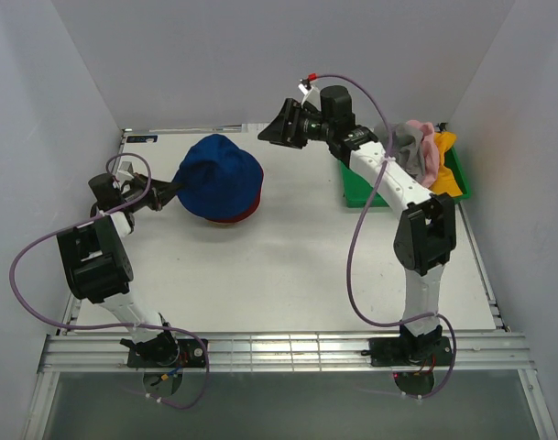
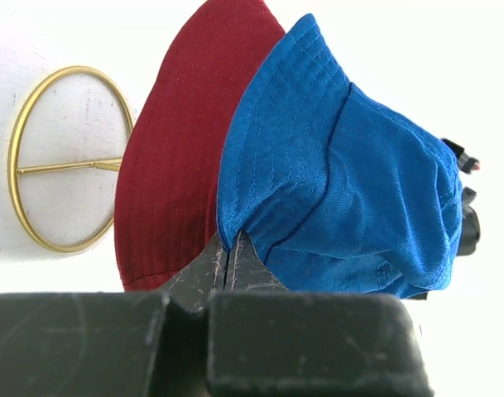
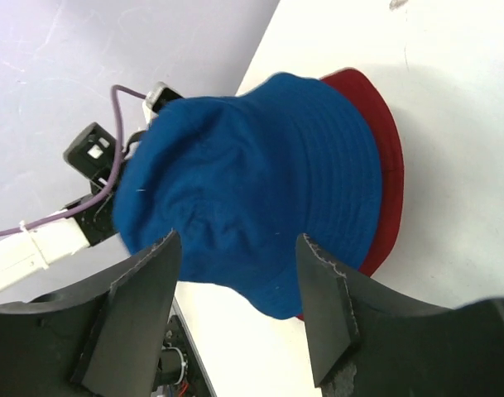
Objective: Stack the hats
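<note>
Left claw (image 2: 228,248) grips blue hat (image 2: 351,182) over red hat (image 2: 173,182); three hats (image 1: 429,154) in tray (image 1: 355,193).

The left arm (image 1: 100,261) is folding at the elbow and stretching low toward the right, with the left gripper (image 2: 229,258) pinching its jaws tight on the brim of the blue hat (image 2: 343,182). The right arm (image 1: 416,229) is standing tall and leaning far and to the left, its wrist level. The right gripper (image 3: 239,252) is hanging in the air, jaws standing wide apart and holding nothing.
</note>
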`<state>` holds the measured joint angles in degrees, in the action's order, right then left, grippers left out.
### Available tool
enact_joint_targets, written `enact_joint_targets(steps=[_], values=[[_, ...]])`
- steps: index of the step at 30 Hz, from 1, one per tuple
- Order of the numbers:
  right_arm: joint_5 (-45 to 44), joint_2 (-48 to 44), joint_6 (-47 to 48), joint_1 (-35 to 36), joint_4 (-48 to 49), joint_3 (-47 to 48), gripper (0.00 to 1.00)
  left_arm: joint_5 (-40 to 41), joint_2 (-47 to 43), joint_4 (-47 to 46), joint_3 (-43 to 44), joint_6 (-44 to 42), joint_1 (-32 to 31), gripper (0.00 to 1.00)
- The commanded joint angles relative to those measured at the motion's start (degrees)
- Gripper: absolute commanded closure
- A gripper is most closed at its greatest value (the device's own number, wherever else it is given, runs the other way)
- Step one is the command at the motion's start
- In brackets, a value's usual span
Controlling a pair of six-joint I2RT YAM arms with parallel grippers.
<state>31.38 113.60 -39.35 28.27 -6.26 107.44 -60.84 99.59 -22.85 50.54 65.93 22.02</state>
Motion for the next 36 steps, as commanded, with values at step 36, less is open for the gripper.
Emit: enact_joint_targets(steps=[36], values=[[5.98,9.36,-15.40,0.03,20.94,-14.18,0.44,1.86,-1.24,5.27,2.28,-5.02,0.57,1.00]])
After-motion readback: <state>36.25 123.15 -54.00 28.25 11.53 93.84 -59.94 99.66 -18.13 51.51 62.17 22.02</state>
